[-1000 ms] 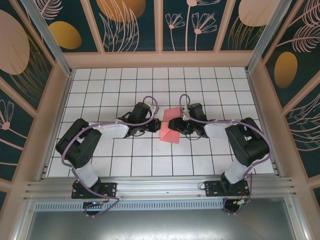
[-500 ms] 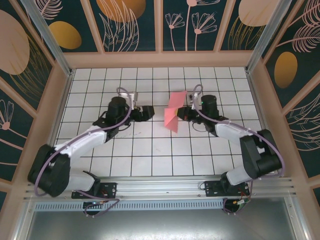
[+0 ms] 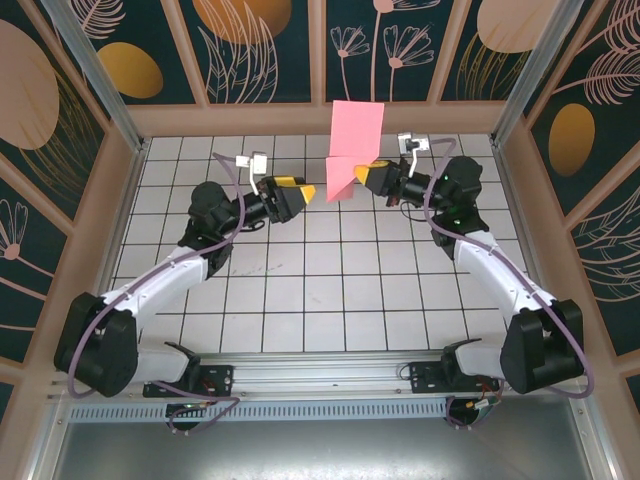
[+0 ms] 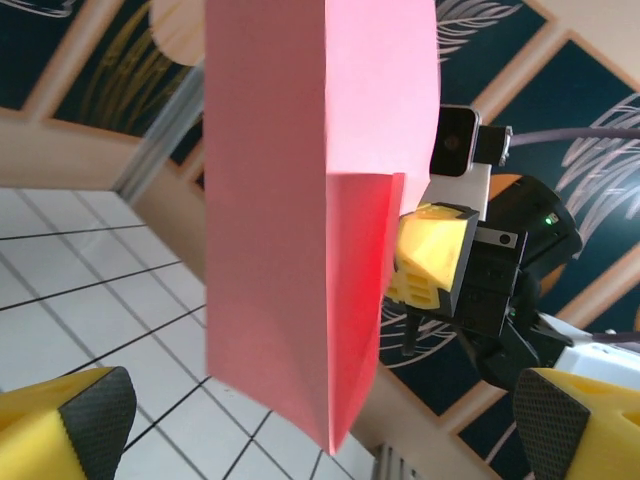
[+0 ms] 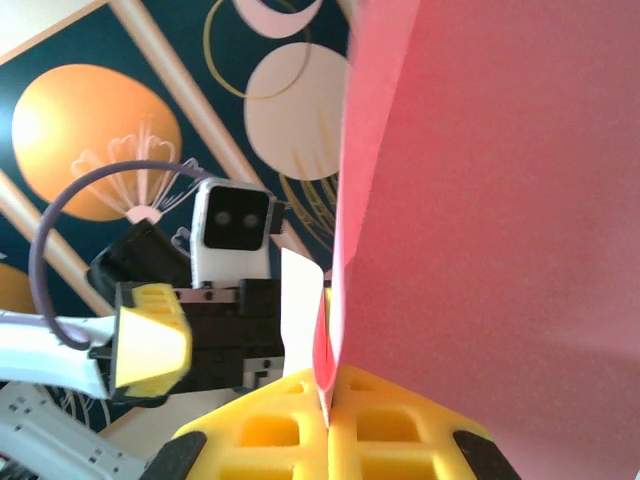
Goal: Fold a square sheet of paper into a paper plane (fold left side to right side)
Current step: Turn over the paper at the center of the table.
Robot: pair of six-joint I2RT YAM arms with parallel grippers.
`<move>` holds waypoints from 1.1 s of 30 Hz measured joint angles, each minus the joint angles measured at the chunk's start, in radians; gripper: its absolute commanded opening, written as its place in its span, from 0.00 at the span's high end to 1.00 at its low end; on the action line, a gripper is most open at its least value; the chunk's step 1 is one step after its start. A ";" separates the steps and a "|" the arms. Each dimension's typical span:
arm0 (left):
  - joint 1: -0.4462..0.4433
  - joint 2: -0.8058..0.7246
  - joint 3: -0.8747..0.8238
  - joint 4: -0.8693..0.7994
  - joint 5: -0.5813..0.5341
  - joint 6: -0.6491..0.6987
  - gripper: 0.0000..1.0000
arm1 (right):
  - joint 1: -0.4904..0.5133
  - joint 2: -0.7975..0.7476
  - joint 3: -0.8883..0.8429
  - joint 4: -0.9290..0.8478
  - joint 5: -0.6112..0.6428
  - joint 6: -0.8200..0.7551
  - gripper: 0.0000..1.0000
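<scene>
The square sheet of paper (image 3: 356, 135) is pink-red and hangs upright in the air above the table's far half, with one part folded over another. My right gripper (image 3: 372, 178) is shut on its right edge; in the right wrist view the yellow fingers (image 5: 400, 430) pinch the sheet (image 5: 490, 200) between them. My left gripper (image 3: 303, 192) is open, just left of the sheet's lower corner and apart from it. In the left wrist view the sheet (image 4: 290, 200) hangs ahead of my wide-open left gripper (image 4: 322, 405), and the right gripper (image 4: 432, 262) holds it from behind.
Below lies the white grid-tiled table (image 3: 320, 300). Patterned wall panels (image 3: 250, 50) and wooden frame posts (image 3: 318, 60) close in the back and sides. Both arms reach up and inward over the far half.
The right gripper closed on the sheet and lifted it off the table toward the back. The left gripper let go, opened wide and rose alongside.
</scene>
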 measured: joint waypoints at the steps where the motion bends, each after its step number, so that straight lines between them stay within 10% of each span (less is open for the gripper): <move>1: -0.004 0.014 0.011 0.025 0.019 -0.013 0.01 | 0.014 0.000 0.013 -0.001 -0.007 -0.001 1.00; 9: -0.050 0.081 0.098 0.113 0.100 -0.064 0.23 | 0.081 0.013 0.063 -0.008 -0.044 -0.003 1.00; 20: -0.064 0.092 0.117 0.131 0.114 -0.055 0.89 | 0.085 0.013 0.057 -0.038 -0.047 0.004 0.95; 33: -0.068 0.078 0.156 -0.274 -0.087 0.183 1.00 | 0.051 -0.069 0.032 -0.358 0.205 -0.158 0.24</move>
